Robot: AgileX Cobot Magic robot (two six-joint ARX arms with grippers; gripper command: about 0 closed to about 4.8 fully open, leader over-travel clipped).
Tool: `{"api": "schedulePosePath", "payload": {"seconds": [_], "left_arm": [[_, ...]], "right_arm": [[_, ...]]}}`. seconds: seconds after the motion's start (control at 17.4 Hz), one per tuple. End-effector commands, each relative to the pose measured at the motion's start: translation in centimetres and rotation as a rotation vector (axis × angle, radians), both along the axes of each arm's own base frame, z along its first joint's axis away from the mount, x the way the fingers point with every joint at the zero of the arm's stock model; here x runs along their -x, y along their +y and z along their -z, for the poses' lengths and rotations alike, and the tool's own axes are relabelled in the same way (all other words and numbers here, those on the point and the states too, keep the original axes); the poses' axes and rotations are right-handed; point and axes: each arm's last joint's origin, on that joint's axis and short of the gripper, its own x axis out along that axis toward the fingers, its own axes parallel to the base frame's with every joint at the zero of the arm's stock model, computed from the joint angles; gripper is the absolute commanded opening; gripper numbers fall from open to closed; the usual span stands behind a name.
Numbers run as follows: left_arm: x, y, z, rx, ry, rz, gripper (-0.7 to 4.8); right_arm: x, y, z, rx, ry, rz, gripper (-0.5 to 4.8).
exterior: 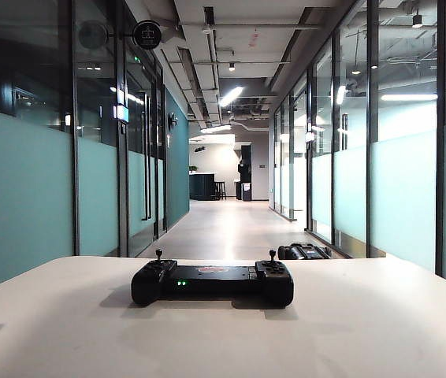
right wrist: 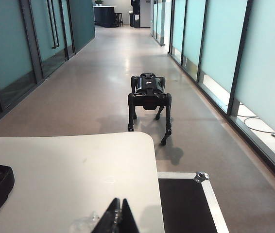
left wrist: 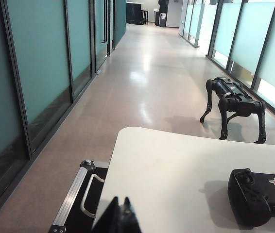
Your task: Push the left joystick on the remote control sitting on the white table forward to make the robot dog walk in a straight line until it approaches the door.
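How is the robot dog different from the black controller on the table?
The robot dog stands on four thin legs on the corridor floor; the remote control lies flat on the white table. The dog has a boxy body raised off the ground; the remote control is wide and low, with bulged ends and two thin sticks poking up. The remote control shows two green lights and a reddish centre mark; no such marks show on the dog. Both are black.
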Motion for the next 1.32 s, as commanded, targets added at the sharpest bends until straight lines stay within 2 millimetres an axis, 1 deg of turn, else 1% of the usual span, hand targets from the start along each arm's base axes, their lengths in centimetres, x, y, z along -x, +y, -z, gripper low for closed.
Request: {"api": "schedulePosePath", "payload": {"seconds": [0.06,0.29,0.57,0.8,1.09,1.32], "left_arm": [[0.0,0.0,-0.2,-0.001,-0.019,-0.002,-0.05],[0.0,0.0,-0.3,-0.001,-0.021,-0.003,-0.05],[0.1,0.0,-0.5,-0.001,-0.030,-0.005,-0.05],[0.2,0.0,-1.4,-0.001,-0.057,-0.005,-0.05],[0.1,0.0,-1.6,0.003,-0.055,-0.004,-0.05],[-0.2,0.0,-2.7,0.002,-0.064,-0.001,-0.05]], "right_arm": [[0.0,0.0,0.1,0.003,-0.011,-0.001,-0.06],[0.0,0.0,0.1,0.003,-0.012,-0.002,-0.06],[0.0,0.0,-0.4,0.003,-0.042,-0.002,-0.06],[0.4,0.0,-2.0,0.004,-0.085,-0.003,-0.06],[0.7,0.1,-3.2,0.006,-0.109,-0.030,-0.06],[0.8,0.1,-4.5,0.008,-0.119,-0.042,-0.06]]}}
